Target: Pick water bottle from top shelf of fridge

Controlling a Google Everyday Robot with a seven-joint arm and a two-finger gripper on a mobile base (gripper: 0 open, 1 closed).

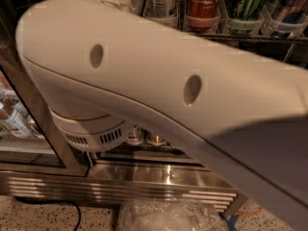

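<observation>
The large white moulded arm link (144, 81), with two oval holes and a vented round joint, fills most of the camera view. It crosses in front of the tall drinks fridge (38, 109), which has a metal frame and a stainless steel louvred base.

The gripper is out of view beyond the arm link. Whether it is spread, pressed together or pinching anything cannot be told.

Above the arm link, a chrome wire rack (240, 36) carries clear plastic trays. These hold a red cola can (201, 4) and a green can (245, 1) upright in separate lanes. Below the arm link, short cans (144, 137) stand on a lower rack.

The small clear water bottle cannot be identified. It is probably hidden behind the arm link, so its pointing direction is not visible. By judgement it stands cap up, long axis vertical, as the lane trays keep the other drinks.

The arm link probably sits this close because the reach goes up towards the racks.
</observation>
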